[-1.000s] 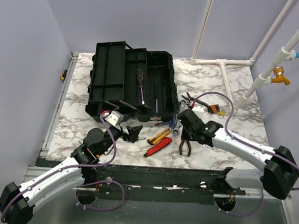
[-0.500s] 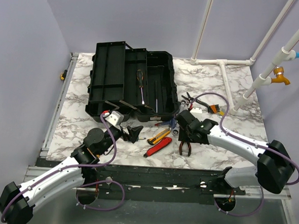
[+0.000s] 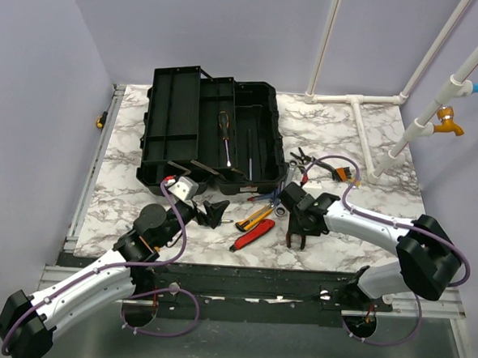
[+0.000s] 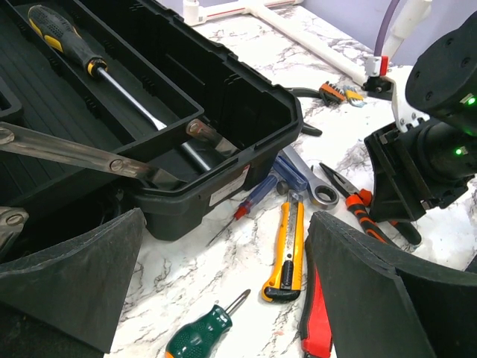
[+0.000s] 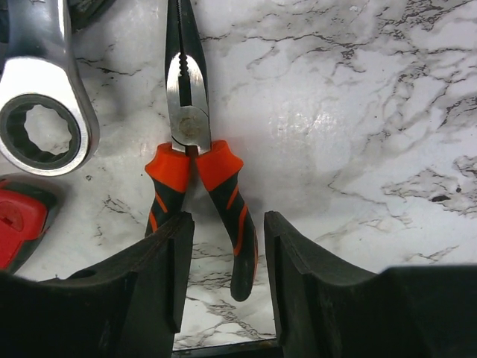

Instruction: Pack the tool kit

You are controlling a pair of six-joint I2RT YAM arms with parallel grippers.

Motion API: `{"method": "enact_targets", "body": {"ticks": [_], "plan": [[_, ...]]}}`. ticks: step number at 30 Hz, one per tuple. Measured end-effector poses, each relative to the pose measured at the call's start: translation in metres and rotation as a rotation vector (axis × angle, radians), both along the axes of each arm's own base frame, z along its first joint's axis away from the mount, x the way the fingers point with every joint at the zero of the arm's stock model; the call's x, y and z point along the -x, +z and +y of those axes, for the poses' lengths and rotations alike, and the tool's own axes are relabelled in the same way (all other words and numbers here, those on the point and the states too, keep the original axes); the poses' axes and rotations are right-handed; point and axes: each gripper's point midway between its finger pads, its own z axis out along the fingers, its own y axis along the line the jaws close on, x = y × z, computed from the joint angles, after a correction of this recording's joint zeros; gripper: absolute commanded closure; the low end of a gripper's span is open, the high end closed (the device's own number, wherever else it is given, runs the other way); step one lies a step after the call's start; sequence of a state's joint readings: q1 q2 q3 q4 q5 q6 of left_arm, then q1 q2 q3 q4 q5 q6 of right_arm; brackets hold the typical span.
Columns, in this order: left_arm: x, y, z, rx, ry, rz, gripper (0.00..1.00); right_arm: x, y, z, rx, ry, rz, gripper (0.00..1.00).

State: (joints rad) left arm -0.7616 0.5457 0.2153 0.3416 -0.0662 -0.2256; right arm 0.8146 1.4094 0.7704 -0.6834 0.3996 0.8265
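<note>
**Pick-up under way:** your right gripper hangs over the long-nose pliers with orange-and-black handles. Its fingers are part-way apart and straddle one handle, with nothing gripped yet. Your left gripper hovers well up with its pads spread wide and empty, above the green-handled Phillips screwdriver.

The large black plastic toolbox sits open at the far left-centre of the white marble table, its lid thrown back to the left. The pliers lie on the marble just in front of the box's right corner, beside the chrome ring-end wrench.

**Next move, by the look of it:** come down, close on the pliers and carry them into the box. Only one handle sits in the gap, so centre over both handles or the pliers may swing.

**The count:**
- One toolbox, with two tools already inside: a yellow-and-black screwdriver and a slim metal-shafted tool.
- Loose on the table:
  - one orange-handled pair of pliers
  - one wrench
  - two utility knives, the yellow utility knife and the red utility knife
  - the green screwdriver
  - one blue-and-red-handled driver
- Farther right: one dark-handled pair of pliers and a small orange-and-black item too small to identify.
</note>
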Motion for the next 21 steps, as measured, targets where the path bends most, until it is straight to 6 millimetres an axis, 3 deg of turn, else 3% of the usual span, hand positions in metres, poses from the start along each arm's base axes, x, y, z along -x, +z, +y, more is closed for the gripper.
{"method": "enact_targets", "body": {"ticks": [3, 5, 6, 7, 13, 21], "plan": [[0.0, 0.001, 0.0, 0.002, 0.0, -0.002, 0.05, 0.003, -0.007, 0.002, -0.01, -0.001, 0.015, 0.58], [0.0, 0.001, 0.0, 0.002, 0.0, -0.002, 0.05, 0.005, -0.013, 0.004, -0.022, -0.004, 0.03, 0.73], [0.0, 0.001, 0.0, 0.002, 0.0, -0.002, 0.05, 0.005, -0.013, 0.006, -0.033, 0.001, 0.029, 0.89], [0.0, 0.001, 0.0, 0.002, 0.0, -0.002, 0.05, 0.004, -0.014, 0.009, -0.046, 0.002, 0.029, 0.99], [0.0, 0.001, 0.0, 0.002, 0.0, -0.002, 0.05, 0.002, -0.004, 0.019, -0.108, 0.025, 0.007, 0.99], [0.0, 0.002, 0.0, 0.004, 0.0, -0.005, 0.05, -0.016, 0.078, 0.02, -0.291, 0.021, -0.263, 0.99]]}}
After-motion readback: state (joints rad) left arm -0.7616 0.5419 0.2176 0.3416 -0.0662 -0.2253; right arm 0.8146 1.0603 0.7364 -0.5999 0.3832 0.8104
